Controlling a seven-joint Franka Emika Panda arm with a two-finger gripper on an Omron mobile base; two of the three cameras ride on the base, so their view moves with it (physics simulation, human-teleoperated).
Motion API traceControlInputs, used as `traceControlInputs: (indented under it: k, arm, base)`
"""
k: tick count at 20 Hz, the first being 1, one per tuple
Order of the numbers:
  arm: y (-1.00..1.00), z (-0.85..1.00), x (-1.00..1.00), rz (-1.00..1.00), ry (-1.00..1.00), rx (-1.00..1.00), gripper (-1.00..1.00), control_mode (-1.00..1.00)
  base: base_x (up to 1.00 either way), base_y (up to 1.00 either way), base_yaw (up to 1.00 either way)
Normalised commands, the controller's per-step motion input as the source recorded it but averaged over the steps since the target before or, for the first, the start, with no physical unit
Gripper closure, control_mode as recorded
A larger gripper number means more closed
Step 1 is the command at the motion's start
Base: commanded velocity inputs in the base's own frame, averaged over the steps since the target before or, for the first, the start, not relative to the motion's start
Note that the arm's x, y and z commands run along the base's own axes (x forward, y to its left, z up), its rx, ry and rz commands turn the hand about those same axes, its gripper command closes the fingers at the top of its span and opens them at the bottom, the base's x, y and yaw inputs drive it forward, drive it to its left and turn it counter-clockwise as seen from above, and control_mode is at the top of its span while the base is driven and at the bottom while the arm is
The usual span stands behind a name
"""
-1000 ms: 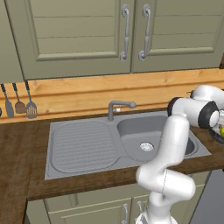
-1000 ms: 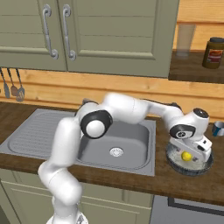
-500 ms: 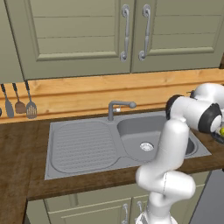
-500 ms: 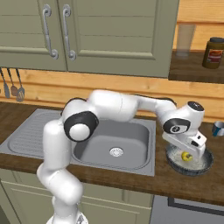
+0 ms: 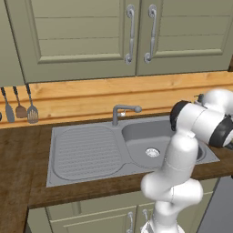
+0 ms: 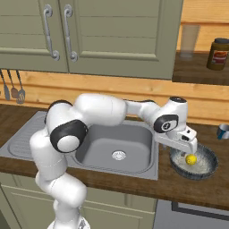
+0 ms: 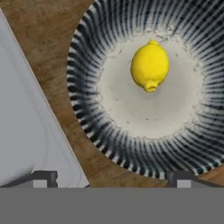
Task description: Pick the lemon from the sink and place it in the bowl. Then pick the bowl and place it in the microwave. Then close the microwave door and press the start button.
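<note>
The yellow lemon (image 7: 149, 65) (image 6: 191, 159) lies loose in the middle of the dark ribbed bowl (image 7: 87, 109) (image 6: 209, 166), which stands on the wooden counter just right of the sink (image 6: 116, 143) (image 5: 91, 150). My gripper (image 6: 186, 148) (image 7: 113, 177) hangs open over the bowl's sink-side rim, a little above it, with nothing between its fingertips (image 7: 181, 177). The sink's edge (image 7: 26, 131) runs along the left of the hand view. The basin holds no fruit. The microwave and its door are out of view.
A grey tap (image 5: 123, 111) stands behind the basin. Utensils (image 5: 20, 109) hang on the wall at far left. Green cabinet doors (image 6: 89, 31) hang above. A jar (image 6: 218, 53) sits on a shelf at upper right, a metal cup (image 6: 223, 131) at the right edge.
The hand has risen a little off the bowl and drifted toward the sink, and the elbow has swung left. The lemon stays in the bowl and the jaws stay open.
</note>
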Motion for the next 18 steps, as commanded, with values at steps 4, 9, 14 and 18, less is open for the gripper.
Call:
traceControlInputs:
  k: [4, 9, 14, 18]
  arm:
    - [0.09, 0.00, 0.10, 0.06, 0.20, 0.00, -1.00, -1.00]
    - [0.00, 0.00, 0.23, 0.10, 0.14, 0.00, -1.00, -1.00]
    - [-0.07, -0.01, 0.20, 0.13, 0.04, 0.05, -1.00, -1.00]
    - [-0.13, -0.04, 0.18, 0.11, 0.00, 0.08, -1.00, -1.00]
  base:
    - [0.00, 0.00, 0.00]
    - [0.00, 0.00, 0.00]
    - [0.00, 0.00, 0.00]
    - [0.00, 0.00, 0.00]
